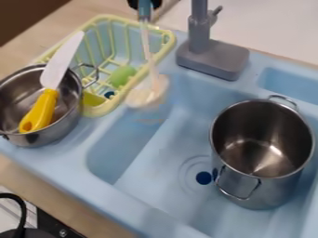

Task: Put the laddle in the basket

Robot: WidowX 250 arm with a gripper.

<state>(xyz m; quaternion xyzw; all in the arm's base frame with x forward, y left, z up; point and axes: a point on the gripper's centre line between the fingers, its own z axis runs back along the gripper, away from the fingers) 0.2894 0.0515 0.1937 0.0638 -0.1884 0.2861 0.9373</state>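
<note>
The gripper (144, 4) clasps a ladle (148, 96) hanging beneath it, picked up but not yet in the basket (168, 38) alongside.

Sink is lt. blue (155, 158) w/ a dk. blue drain hole (203, 177), tap (214, 56) plain grey, counter (22, 53) tan; basket (105, 108) at sink's upper L edge is pale yellow-green in a bar pattern, w/ a brighter green item (122, 75) inside. Ladle (148, 96) has a cream-white bowl, whitish see-thru handle & blue up top, nr. the blk. gripper (144, 6). Sm. pot (46, 138) at sink's L corner & lg. pot (264, 193) nr. its R edge: both silver, brownish inside; knife (61, 60) = white blade, yellow handle.
</note>
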